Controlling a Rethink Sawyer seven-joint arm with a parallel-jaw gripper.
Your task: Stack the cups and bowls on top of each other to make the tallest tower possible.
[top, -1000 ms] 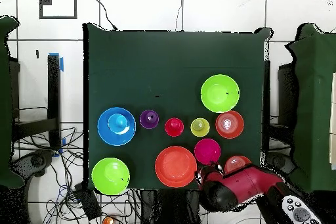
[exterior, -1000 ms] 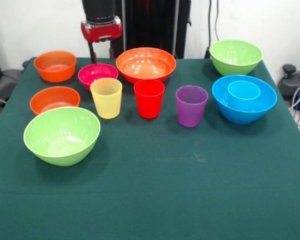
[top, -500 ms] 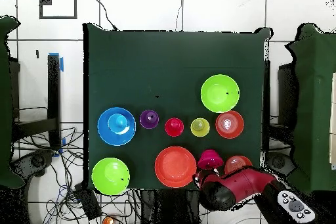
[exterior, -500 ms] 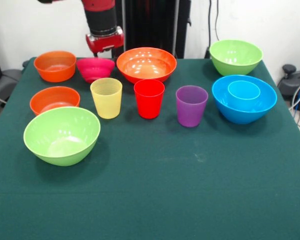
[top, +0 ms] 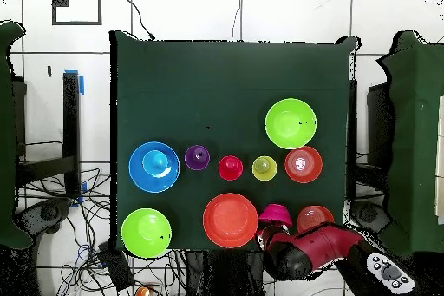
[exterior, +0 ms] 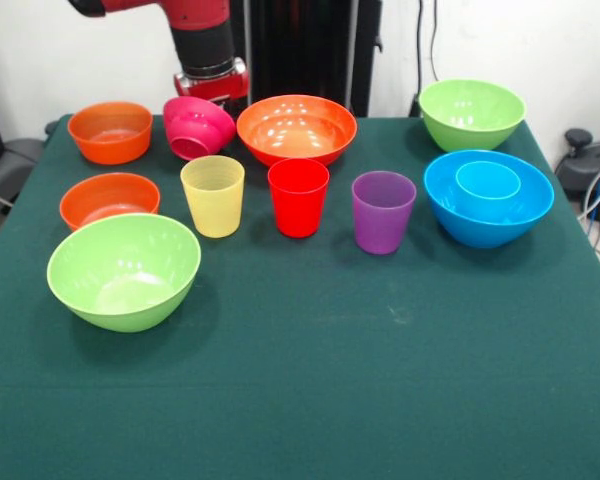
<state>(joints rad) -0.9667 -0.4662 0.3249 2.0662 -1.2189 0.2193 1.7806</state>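
Observation:
My gripper (exterior: 210, 98) is open at the far rim of the small magenta bowl (exterior: 195, 125), which sits tilted on the table between a small orange bowl (exterior: 110, 131) and the wide orange bowl (exterior: 295, 128). The bowl hides the fingertips. From overhead the magenta bowl (top: 276, 215) shows just past the red arm. Yellow (exterior: 213, 195), red (exterior: 298, 197) and purple (exterior: 383, 211) cups stand upright in a row. The light blue cup (exterior: 488, 180) sits inside the blue bowl (exterior: 480, 228).
One lime green bowl (exterior: 124, 270) stands near the front left and another (exterior: 471, 113) at the far right corner. A second small orange bowl (exterior: 108, 197) sits at the left. The table is covered in green cloth.
The gripper moved down at the magenta bowl's rim with its jaws open. The bowl tipped onto its side. The wide orange bowl shifted slightly.

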